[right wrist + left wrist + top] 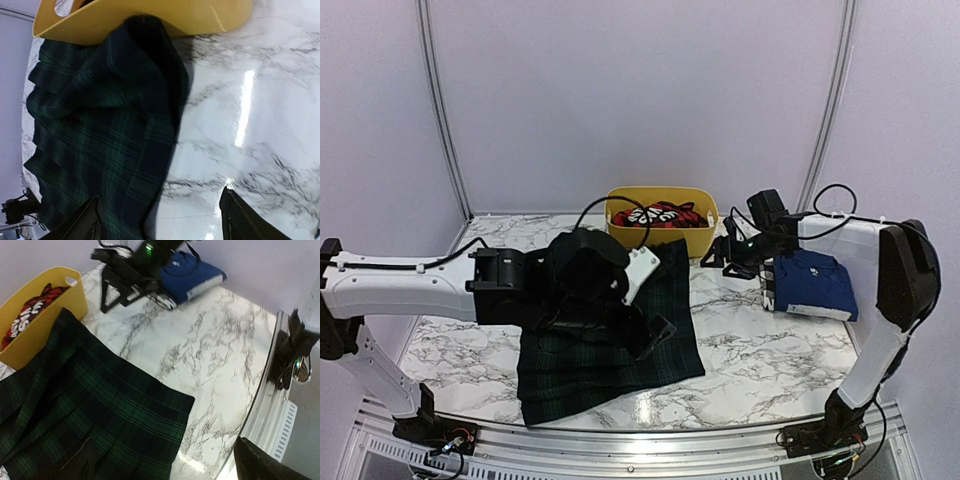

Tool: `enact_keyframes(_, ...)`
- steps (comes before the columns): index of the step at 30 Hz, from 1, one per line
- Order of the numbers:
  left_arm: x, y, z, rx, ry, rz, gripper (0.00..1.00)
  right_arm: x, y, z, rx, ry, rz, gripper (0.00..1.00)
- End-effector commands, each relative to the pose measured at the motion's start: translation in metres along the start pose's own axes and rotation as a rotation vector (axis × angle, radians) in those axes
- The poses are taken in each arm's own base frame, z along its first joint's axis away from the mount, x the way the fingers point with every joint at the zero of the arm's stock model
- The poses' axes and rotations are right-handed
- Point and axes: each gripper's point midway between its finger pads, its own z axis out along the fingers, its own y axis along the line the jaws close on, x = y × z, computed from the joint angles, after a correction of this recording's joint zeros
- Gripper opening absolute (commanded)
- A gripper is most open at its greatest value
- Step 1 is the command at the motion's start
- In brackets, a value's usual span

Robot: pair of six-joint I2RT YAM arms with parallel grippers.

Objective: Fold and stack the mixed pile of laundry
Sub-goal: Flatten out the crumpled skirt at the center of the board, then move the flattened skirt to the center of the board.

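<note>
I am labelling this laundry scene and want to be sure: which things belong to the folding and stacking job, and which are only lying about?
Part of the job:
dark green tartan garment, spread on the marble table
red-and-black checked garment, in the yellow tub
folded navy blue garment, at the right

Just lying about:
yellow tub
marble table

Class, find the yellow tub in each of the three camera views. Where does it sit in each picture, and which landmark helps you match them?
Top external: the yellow tub sits at the centre of the picture, just above the middle.
Left wrist: it is in the upper left corner.
Right wrist: it runs along the top edge, cut off by the frame.
Shared landmark: the green-navy tartan garment, whose corner reaches the tub in every view.
</note>
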Motion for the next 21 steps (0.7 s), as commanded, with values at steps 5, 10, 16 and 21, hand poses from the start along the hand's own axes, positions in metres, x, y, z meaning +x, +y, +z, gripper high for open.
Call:
enact_keyframes(5, -0.020, 0.100, -0.059, -0.153, -0.227, -0.361, 0.99, 0.007, 0.059, -0.056, -0.091, -0.079, -0.276, 0.68)
enact_keyframes(10, 0.028, 0.141, -0.053, -0.220, -0.155, -0.447, 0.99, 0.070, 0.092, -0.020, -0.211, 0.083, -0.354, 0.58)
enact_keyframes(16, 0.086, 0.130, -0.005, -0.174, 0.075, -0.463, 0.83, 0.135, 0.100, 0.023, -0.256, 0.245, -0.401, 0.49)
enact_keyframes(21, 0.130, 0.121, 0.030, -0.162, 0.228, -0.511, 0.67, 0.179, 0.062, 0.047, -0.181, 0.364, -0.368, 0.45)
